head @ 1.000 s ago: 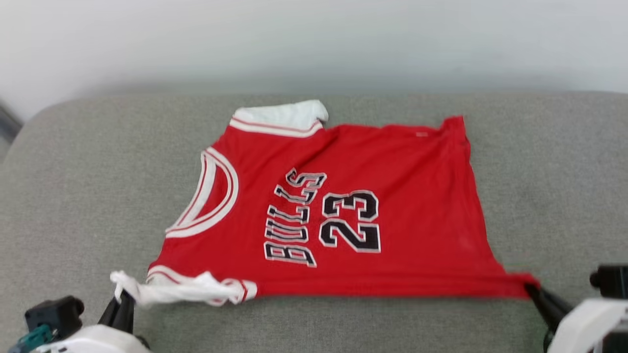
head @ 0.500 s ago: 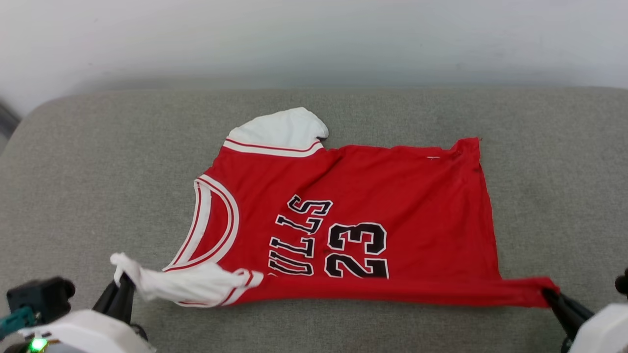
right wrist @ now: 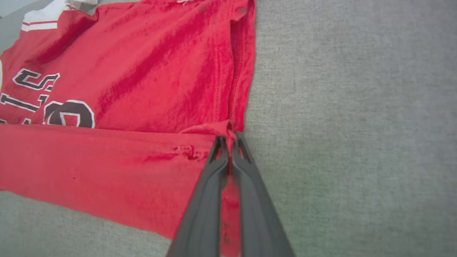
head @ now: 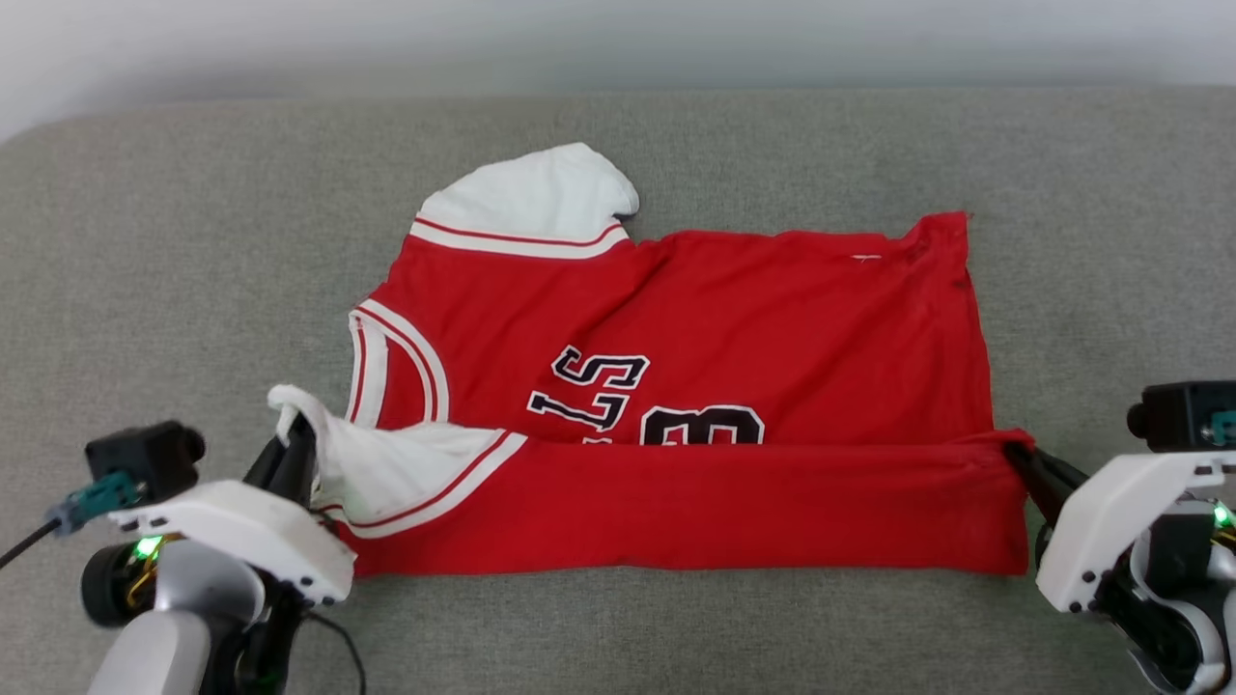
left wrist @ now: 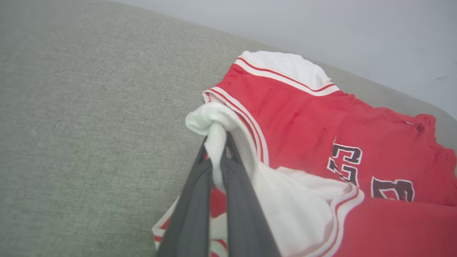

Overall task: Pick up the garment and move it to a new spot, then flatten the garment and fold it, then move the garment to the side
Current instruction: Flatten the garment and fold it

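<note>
My pull has carried the near edge of the jersey (head: 734,319) over its lettering (head: 599,381) — left fingers (head: 290,454) clamp the white sleeve (head: 386,468), right fingers (head: 1038,468) the hem corner (head: 1004,444) — first fold forming, I judge, mid-way across the grey cushion (head: 174,241).

Left gripper (left wrist: 217,138) clamped tight on bunched white sleeve cuff (left wrist: 209,119), dark fingers (left wrist: 192,203) pressed together, cloth squeezed between. Sleeve drawn over front of red jersey (left wrist: 303,114). Near edge of jersey doubled over, hiding lower part of black white-outlined lettering (left wrist: 344,160). Far sleeve (left wrist: 285,66) lies flat, white with red stripe. Grey fabric cushion (left wrist: 89,107) beneath, pale wall (left wrist: 339,28) behind.
</note>
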Available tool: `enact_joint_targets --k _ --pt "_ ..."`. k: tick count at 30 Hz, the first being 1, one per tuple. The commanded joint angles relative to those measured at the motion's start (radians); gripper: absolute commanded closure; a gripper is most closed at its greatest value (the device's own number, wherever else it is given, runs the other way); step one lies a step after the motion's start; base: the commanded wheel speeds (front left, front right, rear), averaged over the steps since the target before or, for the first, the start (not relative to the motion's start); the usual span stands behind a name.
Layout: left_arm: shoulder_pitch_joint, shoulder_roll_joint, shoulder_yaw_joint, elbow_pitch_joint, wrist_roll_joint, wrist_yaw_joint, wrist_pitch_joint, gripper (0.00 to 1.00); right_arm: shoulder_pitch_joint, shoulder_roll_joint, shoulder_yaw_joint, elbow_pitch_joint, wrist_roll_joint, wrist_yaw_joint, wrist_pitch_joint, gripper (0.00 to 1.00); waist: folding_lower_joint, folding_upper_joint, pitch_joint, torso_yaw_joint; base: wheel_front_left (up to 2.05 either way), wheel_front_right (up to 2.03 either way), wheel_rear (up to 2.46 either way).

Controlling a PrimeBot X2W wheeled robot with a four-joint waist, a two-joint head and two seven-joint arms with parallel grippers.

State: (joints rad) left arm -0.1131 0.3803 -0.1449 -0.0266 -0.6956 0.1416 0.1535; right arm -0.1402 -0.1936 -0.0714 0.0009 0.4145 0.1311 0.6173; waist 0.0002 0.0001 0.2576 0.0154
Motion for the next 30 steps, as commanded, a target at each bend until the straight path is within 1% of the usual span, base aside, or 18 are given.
enact_joint_targets --k 1,7,8,9,10,11,12,16,21,26,30 --pt "-0.028 -0.005 -0.004 0.019 -0.003 -0.010 -0.009 1.00 -0.023 -0.011 0.005 0.016 0.005 -0.001 -0.016 1.00 -0.0002 -0.0001 0.018 0.004 0.00 0.00 0.00" --pt "-0.106 -0.033 -0.037 0.203 -0.023 -0.067 -0.011 1.00 -0.089 -0.018 0.065 0.166 0.032 -0.001 -0.095 1.00 -0.0002 -0.0001 0.047 -0.006 0.00 0.00 0.00" --pt "-0.112 -0.039 -0.041 0.229 -0.034 -0.076 -0.008 0.91 -0.096 -0.020 0.080 0.189 0.035 -0.001 -0.112 1.00 -0.0002 -0.0001 0.050 -0.009 0.00 0.00 0.00" --pt "-0.118 -0.040 -0.045 0.255 -0.037 -0.084 -0.004 0.67 -0.097 -0.020 0.095 0.214 0.042 -0.001 -0.123 0.72 -0.0002 -0.0001 0.051 -0.010 0.00 0.00 0.00" --pt "-0.122 -0.042 -0.049 0.276 -0.043 -0.095 -0.003 0.49 -0.098 -0.022 0.108 0.239 0.048 -0.001 -0.136 0.50 -0.0002 -0.0001 0.051 -0.012 0.00 0.00 0.00" --pt "-0.123 -0.050 -0.052 0.300 -0.054 -0.106 0.001 0.12 -0.099 -0.024 0.120 0.259 0.054 -0.001 -0.152 0.00 -0.0002 -0.0001 0.050 -0.013 0.00 0.00 0.00" --pt "-0.125 -0.055 -0.054 0.318 -0.060 -0.114 0.003 0.00 -0.098 -0.029 0.131 0.277 0.060 -0.001 -0.166 0.00 -0.0002 -0.0001 0.048 -0.013 0.00 0.00 0.00" --pt "-0.122 -0.050 -0.046 0.374 -0.077 -0.131 -0.004 0.00 -0.089 -0.050 0.152 0.318 0.087 -0.002 -0.244 0.00 -0.0002 -0.0001 0.029 -0.014 0.00 0.00 0.00" --pt "-0.107 -0.017 -0.024 0.375 -0.090 -0.144 -0.010 0.00 -0.060 -0.067 0.166 0.284 0.099 -0.001 -0.390 0.00 -0.0002 -0.0001 -0.023 -0.018 0.00 0.00 0.00" --pt "-0.087 0.041 -0.004 0.314 -0.098 -0.141 0.028 0.00 -0.016 -0.082 0.164 0.218 0.055 -0.001 -0.543 0.00 -0.0002 -0.0001 -0.076 -0.029 0.00 0.00 0.00" --pt "-0.068 0.102 0.000 0.231 -0.110 -0.137 0.111 0.00 0.018 -0.066 0.131 0.151 -0.002 -0.001 -0.637 0.00 -0.0002 -0.0001 -0.106 -0.039 0.00 0.00 0.00"
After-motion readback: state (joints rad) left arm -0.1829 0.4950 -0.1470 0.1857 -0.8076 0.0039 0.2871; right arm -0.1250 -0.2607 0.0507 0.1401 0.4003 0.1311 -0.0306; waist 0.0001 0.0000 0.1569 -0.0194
